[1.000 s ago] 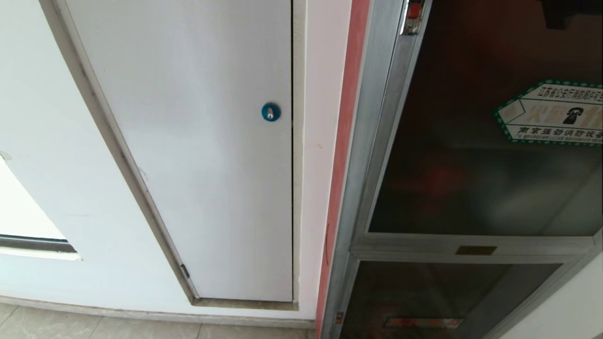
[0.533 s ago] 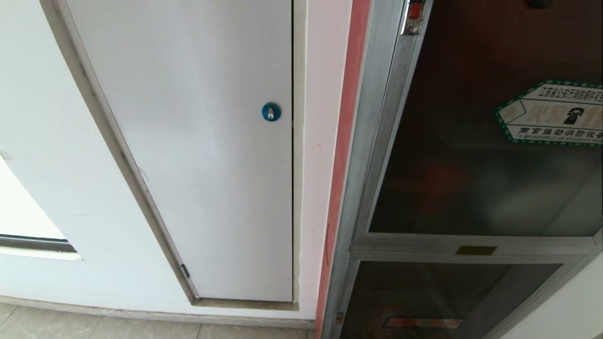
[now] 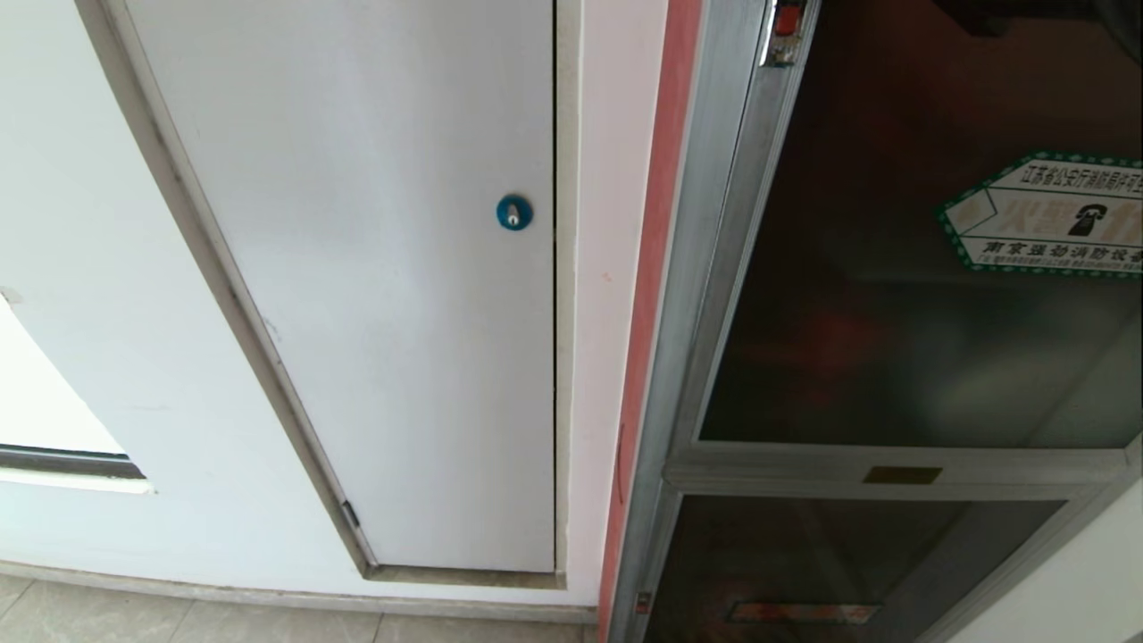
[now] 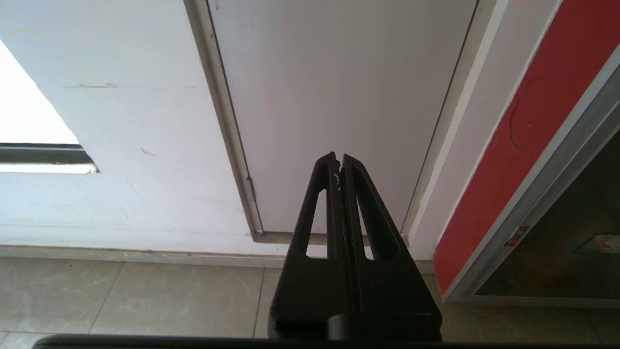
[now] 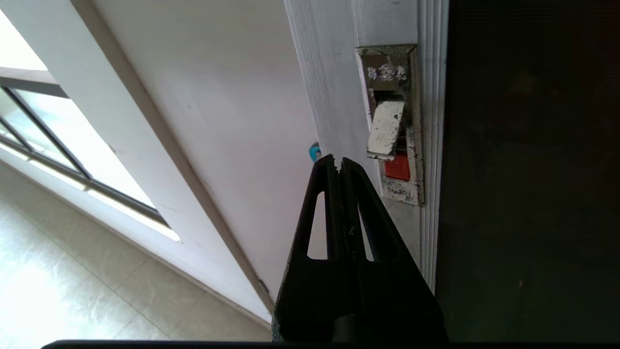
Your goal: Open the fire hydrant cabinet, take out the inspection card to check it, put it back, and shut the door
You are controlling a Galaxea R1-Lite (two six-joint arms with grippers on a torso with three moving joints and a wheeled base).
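Note:
The fire hydrant cabinet stands on the right, silver-framed. Its door of dark glass lies flush in the frame and carries a green-bordered sticker. A red latch sits at the door's upper left edge. In the right wrist view my right gripper is shut and empty. Its tips are just beside and below the latch, in front of the silver frame, apart from it. My left gripper is shut, empty and parked low, pointing at the white panel's bottom. The inspection card is hidden.
A plain white panel door with a blue round lock fills the wall left of the cabinet. A smaller dark glass panel sits below the door. Tiled floor runs along the wall, and a window lies further left.
A dark shape at the head view's top right edge has shifted left toward the latch. The door, the wall and the left gripper look unchanged.

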